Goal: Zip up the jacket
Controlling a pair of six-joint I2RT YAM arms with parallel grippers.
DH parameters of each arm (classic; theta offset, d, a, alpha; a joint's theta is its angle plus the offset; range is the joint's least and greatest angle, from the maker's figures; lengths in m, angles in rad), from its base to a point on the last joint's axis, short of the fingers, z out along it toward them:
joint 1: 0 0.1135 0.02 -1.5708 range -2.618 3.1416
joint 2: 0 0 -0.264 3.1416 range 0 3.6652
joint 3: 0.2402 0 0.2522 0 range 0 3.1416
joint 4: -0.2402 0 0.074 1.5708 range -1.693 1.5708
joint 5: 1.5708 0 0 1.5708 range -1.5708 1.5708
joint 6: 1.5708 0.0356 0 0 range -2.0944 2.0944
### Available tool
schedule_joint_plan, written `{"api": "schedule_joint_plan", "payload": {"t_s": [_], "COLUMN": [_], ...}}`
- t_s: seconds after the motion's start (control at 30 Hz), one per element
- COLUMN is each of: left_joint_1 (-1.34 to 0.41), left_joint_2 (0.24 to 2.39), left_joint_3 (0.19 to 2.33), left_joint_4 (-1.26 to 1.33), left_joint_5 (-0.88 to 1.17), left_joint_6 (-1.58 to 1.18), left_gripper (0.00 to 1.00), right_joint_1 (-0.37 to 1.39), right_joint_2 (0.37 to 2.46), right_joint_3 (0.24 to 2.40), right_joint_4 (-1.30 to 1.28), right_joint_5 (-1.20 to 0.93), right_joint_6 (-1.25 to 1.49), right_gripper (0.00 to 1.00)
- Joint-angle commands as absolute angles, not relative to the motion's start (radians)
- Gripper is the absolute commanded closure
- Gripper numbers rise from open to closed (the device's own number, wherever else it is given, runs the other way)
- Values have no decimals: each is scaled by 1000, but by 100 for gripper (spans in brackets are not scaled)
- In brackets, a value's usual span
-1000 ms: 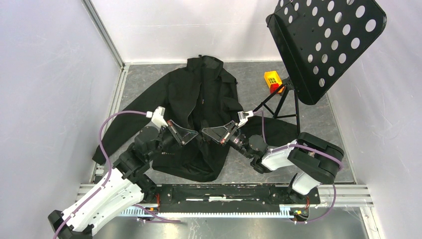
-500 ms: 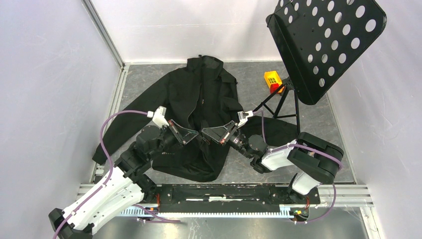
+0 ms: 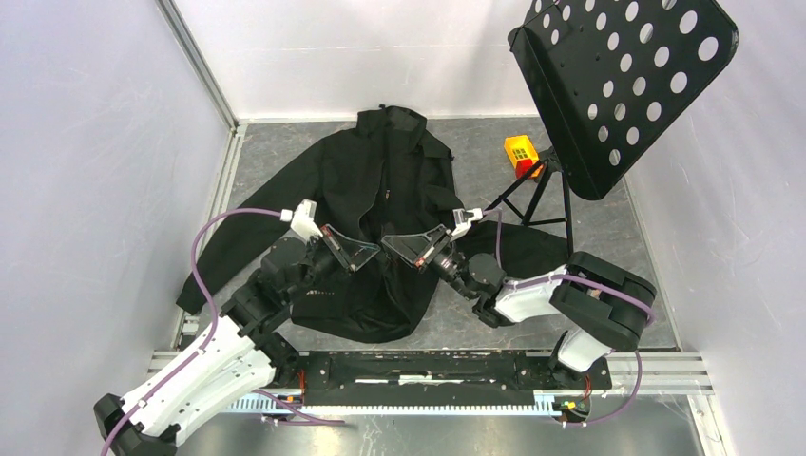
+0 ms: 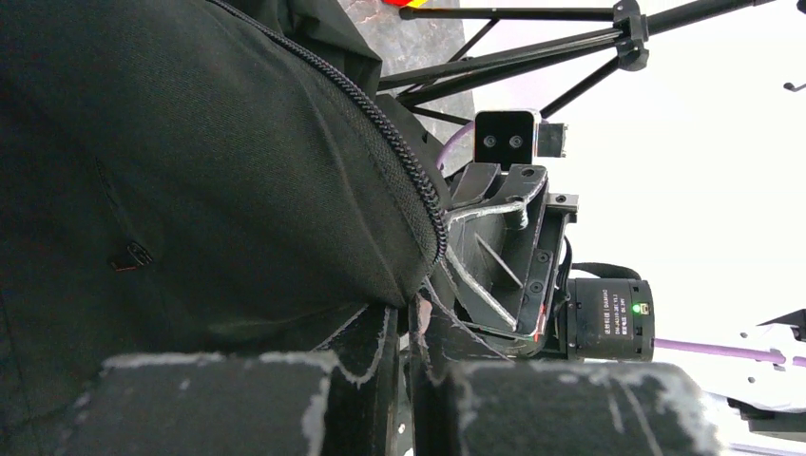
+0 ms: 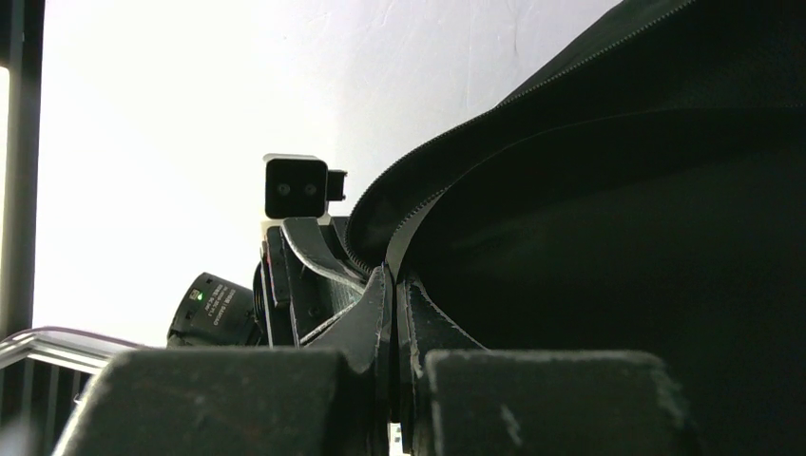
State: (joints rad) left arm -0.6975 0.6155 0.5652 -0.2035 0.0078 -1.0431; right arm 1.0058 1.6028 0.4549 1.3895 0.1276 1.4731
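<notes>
The black jacket (image 3: 380, 180) lies spread on the grey floor, collar at the far end, its front open. My left gripper (image 3: 373, 258) and right gripper (image 3: 389, 248) meet tip to tip over the lower front. In the left wrist view the left gripper (image 4: 409, 318) is shut on the jacket's (image 4: 190, 171) toothed zipper edge (image 4: 399, 157), with the right gripper (image 4: 504, 247) just beyond. In the right wrist view the right gripper (image 5: 393, 285) is shut on the other zipper edge (image 5: 404, 228) of the jacket (image 5: 618, 209). A small zipper pull shows on the jacket's chest.
A black perforated music stand (image 3: 627, 76) stands at the far right, and its tripod legs (image 3: 537, 195) reach toward the jacket's right sleeve. A small yellow and red block (image 3: 521, 152) sits by the stand. White walls enclose the floor on the left, back and right.
The left gripper has hardly moved. The right one shifted slightly away from the bases, carrying its zipper edge along.
</notes>
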Motion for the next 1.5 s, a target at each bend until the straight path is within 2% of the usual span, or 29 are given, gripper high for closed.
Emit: {"api": "schedule_joint_plan", "payload": {"t_s": [0.0, 0.3, 0.47, 0.5, 0.73, 0.8, 0.9, 0.93, 0.97, 1.07, 1.27, 1.47], "left_joint_1": [-716, -755, -754, -755, -755, -755, -755, -755, -755, -755, -755, -755], "left_joint_2": [620, 653, 619, 617, 598, 579, 540, 524, 513, 481, 492, 533], "left_joint_3": [542, 534, 583, 589, 542, 532, 508, 502, 499, 473, 462, 471], "left_joint_4": [-162, -184, -256, -264, -215, -222, -210, -210, -213, -189, -172, -199], "left_joint_5": [3, -33, -61, -64, -33, -39, -43, -42, -44, -37, -18, -5], "left_joint_6": [-1026, -992, -987, -989, -1043, -1045, -1060, -1057, -1057, -1049, -1063, -1078], "left_gripper": [98, 98, 98, 94, 52, 43, 35, 31, 22, 21, 35, 31], "right_joint_1": [1012, 1011, 1012, 1011, 1004, 1000, 993, 991, 990, 990, 990, 989], "right_joint_2": [1592, 1611, 1600, 1605, 1641, 1645, 1650, 1654, 1658, 1666, 1671, 1669], "right_joint_3": [523, 554, 458, 444, 436, 433, 431, 431, 432, 438, 445, 452], "right_joint_4": [1413, 1411, 1439, 1450, 1493, 1501, 1506, 1510, 1514, 1526, 1534, 1529], "right_joint_5": [183, 184, 179, 180, 164, 161, 154, 151, 148, 141, 138, 137], "right_joint_6": [1492, 1502, 1512, 1519, 1546, 1550, 1555, 1557, 1559, 1566, 1575, 1573], "right_gripper": [100, 100, 100, 100, 100, 100, 100, 100, 100, 100, 100, 100]}}
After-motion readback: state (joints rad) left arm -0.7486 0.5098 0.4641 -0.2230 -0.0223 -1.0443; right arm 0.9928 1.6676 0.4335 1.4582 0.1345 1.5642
